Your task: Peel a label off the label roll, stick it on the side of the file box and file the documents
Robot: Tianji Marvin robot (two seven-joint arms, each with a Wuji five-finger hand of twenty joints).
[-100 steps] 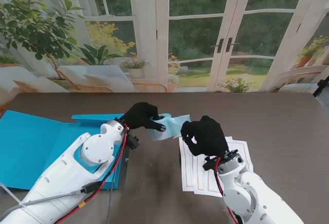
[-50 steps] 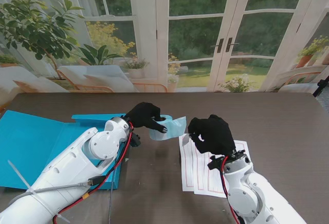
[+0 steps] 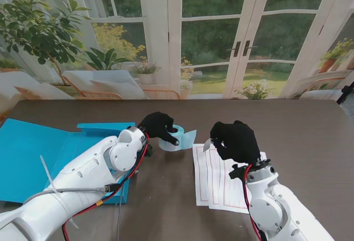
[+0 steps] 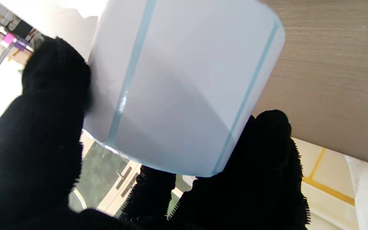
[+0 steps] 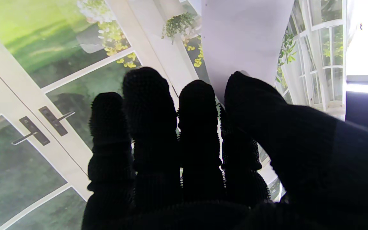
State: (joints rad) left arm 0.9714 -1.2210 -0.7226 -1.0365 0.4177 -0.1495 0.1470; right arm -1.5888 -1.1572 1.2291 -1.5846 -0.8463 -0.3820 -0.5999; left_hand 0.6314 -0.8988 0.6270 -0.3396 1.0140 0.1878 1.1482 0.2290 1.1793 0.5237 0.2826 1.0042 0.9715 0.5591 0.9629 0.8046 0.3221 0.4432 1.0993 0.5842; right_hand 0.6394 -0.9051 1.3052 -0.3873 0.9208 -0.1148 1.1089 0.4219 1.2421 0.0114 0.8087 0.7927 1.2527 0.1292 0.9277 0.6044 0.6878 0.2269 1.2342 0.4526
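Your left hand [image 3: 157, 125] clamps the glossy cylindrical label roll [image 3: 178, 140] beside the lined documents [image 3: 221, 181]; right hand [image 3: 237, 140] fingers pinch a thin white label [image 5: 244, 38], probably peeled.

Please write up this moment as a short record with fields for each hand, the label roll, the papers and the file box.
left hand: shut on the pale blue label roll, held over the dark wooden table
right hand: pinching a small white peeled label at its fingertips, apart from the roll
documents: white sheets with red lines, flat on the table under the right hand
file box: open blue cardboard file box, lying to the left
label on box: not yet stuck
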